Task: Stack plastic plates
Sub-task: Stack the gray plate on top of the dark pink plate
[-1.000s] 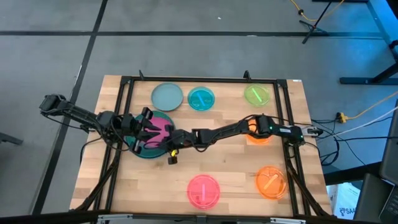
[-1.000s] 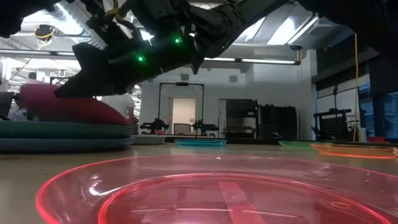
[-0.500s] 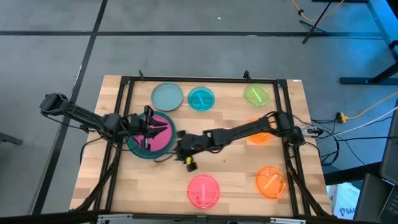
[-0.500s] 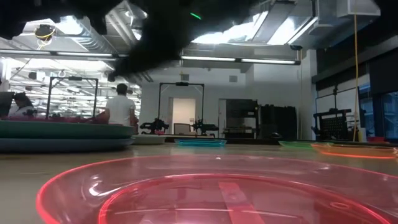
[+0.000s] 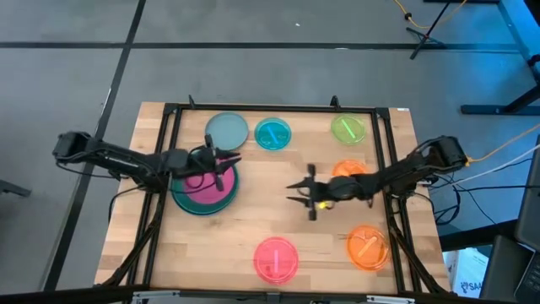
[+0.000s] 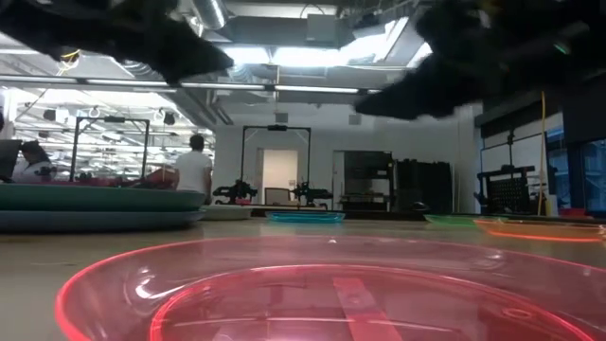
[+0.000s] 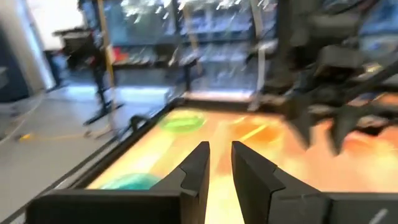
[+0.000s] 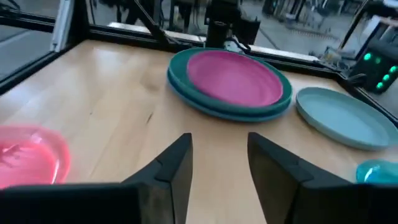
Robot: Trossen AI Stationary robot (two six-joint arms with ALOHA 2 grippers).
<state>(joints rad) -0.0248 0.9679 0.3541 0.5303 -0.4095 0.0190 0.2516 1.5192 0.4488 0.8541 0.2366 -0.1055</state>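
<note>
A magenta plate (image 5: 207, 181) lies flat on top of a teal plate and a blue one, a stack (image 8: 230, 84) at the table's left. My left gripper (image 5: 228, 165) hovers level over the stack's right side; its fingers (image 7: 219, 152) stand a narrow gap apart with nothing between them. My right gripper (image 5: 294, 192) is open over bare wood at mid-table, pointing toward the stack (image 8: 221, 146), with nothing between its fingers. Single plates rest flat on the table: pale blue (image 5: 226, 131), cyan (image 5: 272, 133), lime (image 5: 348, 128), pink (image 5: 276, 258), orange (image 5: 368, 247).
Another orange plate (image 5: 348, 171) lies partly under my right arm. A black frame (image 5: 253, 107) runs along the table's far edge and sides. The pink plate (image 6: 331, 284) fills the near foreground of the low view. Bare wood lies between the stack and my right gripper.
My right gripper has let go of the magenta plate and drawn back fast toward the table's right edge. The plate, tilted a second ago, now lies flat on the stack. My left gripper has moved a little toward the right over the stack and has turned level.
</note>
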